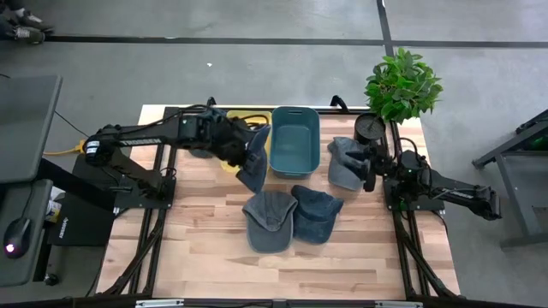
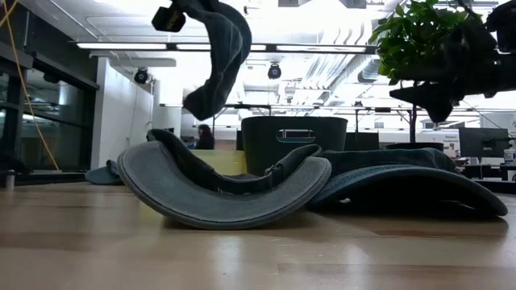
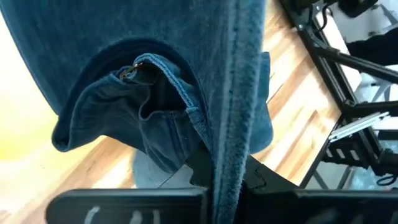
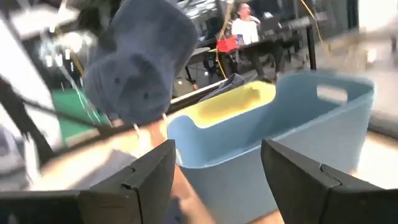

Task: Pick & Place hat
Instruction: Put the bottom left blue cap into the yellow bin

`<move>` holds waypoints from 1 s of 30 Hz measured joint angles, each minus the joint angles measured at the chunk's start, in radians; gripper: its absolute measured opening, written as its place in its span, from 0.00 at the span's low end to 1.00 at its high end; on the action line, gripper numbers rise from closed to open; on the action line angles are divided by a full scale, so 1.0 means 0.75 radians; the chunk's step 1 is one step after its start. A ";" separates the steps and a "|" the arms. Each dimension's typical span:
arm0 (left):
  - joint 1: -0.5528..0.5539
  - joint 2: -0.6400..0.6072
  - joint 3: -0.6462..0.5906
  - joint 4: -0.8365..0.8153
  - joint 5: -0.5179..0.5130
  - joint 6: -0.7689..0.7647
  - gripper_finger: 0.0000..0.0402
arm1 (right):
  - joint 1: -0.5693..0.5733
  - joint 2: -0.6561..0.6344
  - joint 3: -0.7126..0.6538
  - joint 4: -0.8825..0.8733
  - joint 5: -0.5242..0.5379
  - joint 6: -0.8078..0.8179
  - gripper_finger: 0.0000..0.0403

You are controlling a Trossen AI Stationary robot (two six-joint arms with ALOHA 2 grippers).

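A dark blue denim hat hangs in the air just left of the teal bin, with my left gripper shut on it. In the low view this hat dangles high above the table. Two more hats lie side by side on the wood in front of the bin. A grey-blue hat lies to the bin's right. My right gripper is open above that hat, pointing level toward the bin. My left gripper pinches a thick edge of the hat between its two fingers, which slant down from the table's left. The edge runs along the line of the fingers. The crown with its back opening sags below, and the whole hat is lifted clear of the table.
A yellow container stands beside the bin, on its left. A plant in a round black pot stands at the far right corner. Bare wood stretches along the near edge.
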 joint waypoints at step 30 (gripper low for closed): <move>0.012 0.000 0.001 0.015 0.036 0.249 0.02 | 0.001 1.012 0.780 0.161 -0.221 -0.297 0.58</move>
